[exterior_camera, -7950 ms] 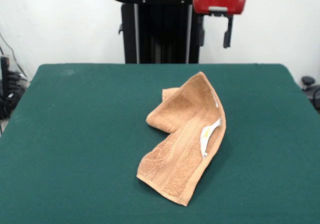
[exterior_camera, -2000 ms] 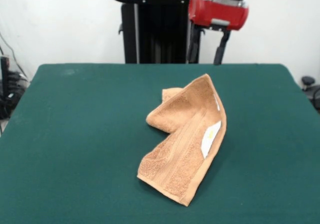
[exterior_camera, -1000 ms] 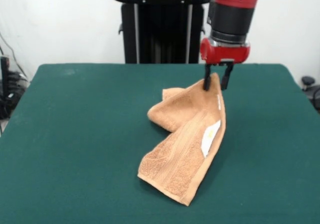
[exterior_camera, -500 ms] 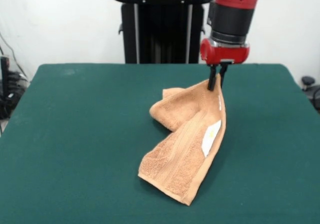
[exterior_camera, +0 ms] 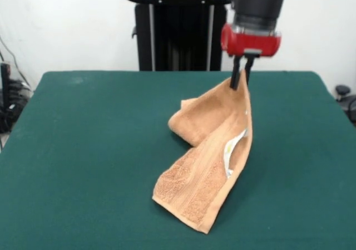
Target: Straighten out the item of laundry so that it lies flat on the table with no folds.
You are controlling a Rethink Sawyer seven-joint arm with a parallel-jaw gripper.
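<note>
Although the towel (exterior_camera: 208,161) is still folded over on itself near the middle of the table (exterior_camera: 83,150), its uppermost corner is now pinched between the closed fingers of the gripper (exterior_camera: 240,82) and has been raised off the cloth, where two seconds ago it lay lower and the gripper was hanging open above and behind it. The pinched corner has been drawn to a point, and the upper part of the fabric is pulled into a taut, steeper slope beneath it, while the lower corner is left resting on the table nearest the camera. This is judged to be the start of the unfolding: a corner has been secured, but the fold has not been opened, and a doubled lump of towel is seen bulging to the left of the raised edge. The towel is an orange-tan terry piece with a looped, nubbly pile, crossed by a flatter woven band along its length, and a small white care label (exterior_camera: 232,150) is seen curling out at its right edge. The table is covered in a dark green, felt-like cloth with a matt, even surface, much larger than the towel. Behind it, the black pedestal (exterior_camera: 178,38) is set against a plain white wall, and the red wrist housing of the arm is seen directly above the grasp.
</note>
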